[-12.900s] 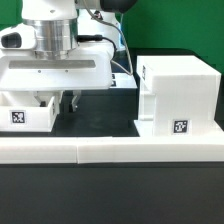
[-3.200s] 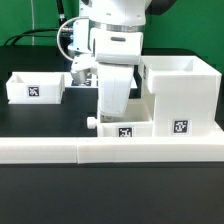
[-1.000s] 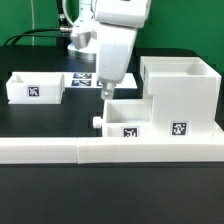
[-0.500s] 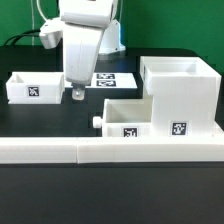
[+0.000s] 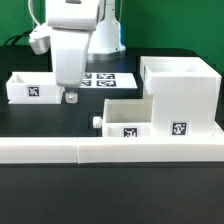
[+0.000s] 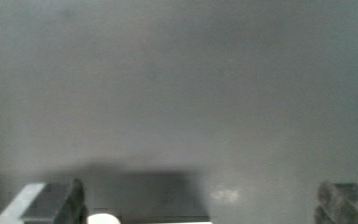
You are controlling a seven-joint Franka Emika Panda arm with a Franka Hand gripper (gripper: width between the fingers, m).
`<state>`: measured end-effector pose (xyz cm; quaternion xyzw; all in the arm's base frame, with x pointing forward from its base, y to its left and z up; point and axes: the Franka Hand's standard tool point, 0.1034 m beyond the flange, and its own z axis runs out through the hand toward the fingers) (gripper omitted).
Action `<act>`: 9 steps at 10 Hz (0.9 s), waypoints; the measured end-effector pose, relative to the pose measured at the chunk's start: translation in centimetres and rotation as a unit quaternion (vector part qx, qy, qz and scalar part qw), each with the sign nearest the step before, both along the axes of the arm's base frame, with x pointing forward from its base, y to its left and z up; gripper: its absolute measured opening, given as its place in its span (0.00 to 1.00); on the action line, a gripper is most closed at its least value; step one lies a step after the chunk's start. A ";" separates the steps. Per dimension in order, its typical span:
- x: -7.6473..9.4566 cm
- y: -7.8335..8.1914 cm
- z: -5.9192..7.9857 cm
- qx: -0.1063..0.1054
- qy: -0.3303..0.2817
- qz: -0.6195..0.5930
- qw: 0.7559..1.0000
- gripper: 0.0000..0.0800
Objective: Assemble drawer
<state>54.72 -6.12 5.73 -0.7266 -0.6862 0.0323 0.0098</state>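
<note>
The tall white drawer housing (image 5: pixel 180 95) stands at the exterior view's right with a tag on its front. One knobbed tray (image 5: pixel 128 118) sits pushed partway into the housing's lower part, its knob (image 5: pixel 95 123) pointing to the exterior view's left. The second tray (image 5: pixel 35 88) lies apart at the exterior view's left. My gripper (image 5: pixel 70 96) hangs just to the right of that second tray, low over the black table. In the wrist view my fingers (image 6: pixel 51 203) stand wide apart over bare table, with the tray's knob (image 6: pixel 101 218) beside one finger. The gripper is open and empty.
The marker board (image 5: pixel 108 79) lies flat behind the gripper. A long low white wall strip (image 5: pixel 110 150) runs across the table. The arm's body (image 5: pixel 75 30) rises above the second tray.
The gripper let go of the first tray, left in the housing, rose and moved to the exterior view's left. It now hangs beside the second tray.
</note>
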 end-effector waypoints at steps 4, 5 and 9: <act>-0.4 -1.1 -1.4 0.063 0.010 0.001 0.998 0.81; -0.4 -1.2 -1.5 0.063 0.010 0.001 0.998 0.81; -0.5 0.1 -3.1 0.072 0.021 0.004 0.997 0.81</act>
